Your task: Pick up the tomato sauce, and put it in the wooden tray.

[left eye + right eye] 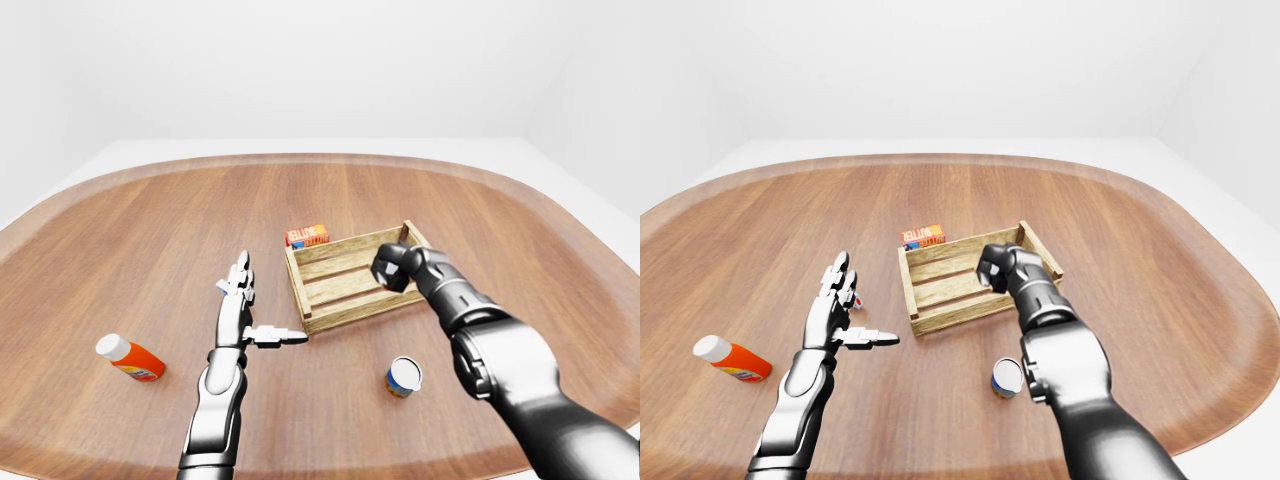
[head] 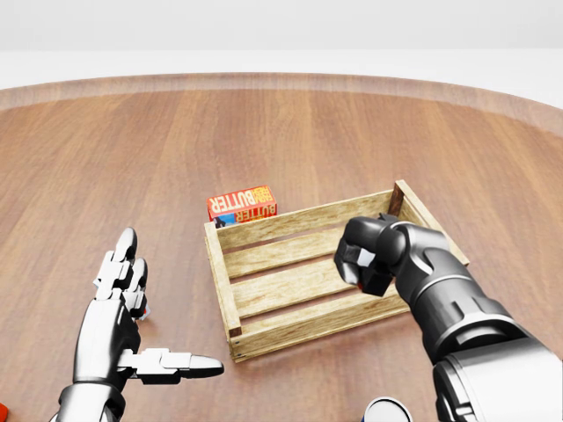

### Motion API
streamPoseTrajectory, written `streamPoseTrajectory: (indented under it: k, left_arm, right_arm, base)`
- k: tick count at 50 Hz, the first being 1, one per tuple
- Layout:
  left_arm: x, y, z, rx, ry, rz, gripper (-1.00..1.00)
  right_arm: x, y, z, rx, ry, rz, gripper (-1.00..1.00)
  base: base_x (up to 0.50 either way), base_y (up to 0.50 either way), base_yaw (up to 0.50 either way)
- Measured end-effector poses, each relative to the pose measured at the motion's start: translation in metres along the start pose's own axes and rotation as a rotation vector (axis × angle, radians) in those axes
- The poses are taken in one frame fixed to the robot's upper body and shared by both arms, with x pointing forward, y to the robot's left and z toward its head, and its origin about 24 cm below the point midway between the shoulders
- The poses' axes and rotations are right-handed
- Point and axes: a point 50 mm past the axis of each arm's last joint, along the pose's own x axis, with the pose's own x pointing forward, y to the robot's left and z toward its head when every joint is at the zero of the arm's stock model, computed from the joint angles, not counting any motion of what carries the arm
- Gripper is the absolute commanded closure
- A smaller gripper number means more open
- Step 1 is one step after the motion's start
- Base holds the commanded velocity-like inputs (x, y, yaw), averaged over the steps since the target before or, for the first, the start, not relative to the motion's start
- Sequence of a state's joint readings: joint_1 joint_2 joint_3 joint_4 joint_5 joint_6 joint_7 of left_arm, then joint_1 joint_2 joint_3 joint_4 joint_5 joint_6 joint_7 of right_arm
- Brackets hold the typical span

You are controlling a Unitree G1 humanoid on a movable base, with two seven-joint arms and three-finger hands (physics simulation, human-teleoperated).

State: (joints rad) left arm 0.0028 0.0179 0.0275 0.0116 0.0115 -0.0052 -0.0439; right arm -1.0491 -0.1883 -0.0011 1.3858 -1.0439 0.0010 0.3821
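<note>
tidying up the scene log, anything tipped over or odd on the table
The orange bottle lies on its side near the left edge of the left-eye view. The can stands upright and the tray sits flat. Nothing spilled.

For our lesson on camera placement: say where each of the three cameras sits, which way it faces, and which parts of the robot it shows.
Left-eye view: on the head, looking down over the table; wooden tray, both arms, orange bottle, can.
Head view: on the head, framed tighter on the tray; left hand, right hand, butter box.
Right-eye view: the left eye's pair, showing nearly the same scene.
All three share tray and both hands.
</note>
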Motion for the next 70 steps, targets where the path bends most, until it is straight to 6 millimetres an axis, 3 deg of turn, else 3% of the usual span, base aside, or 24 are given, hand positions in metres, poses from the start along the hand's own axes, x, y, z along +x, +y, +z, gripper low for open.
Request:
streamPoseTrajectory:
  k: [33,70]
  left_arm:
    - [0.0,0.0,0.0,-0.003,-0.001,0.0,-1.0]
    - [-0.001,0.001,0.001,-0.005,-0.002,0.0,-1.0]
  right_arm:
    - [0.002,0.005,0.013,0.005,-0.023,0.019,1.0]
    - [0.0,-0.004,0.025,0.013,-0.094,-0.054,1.0]
  base:
    - [0.0,0.0,0.0]
    - [0.0,0.0,0.0]
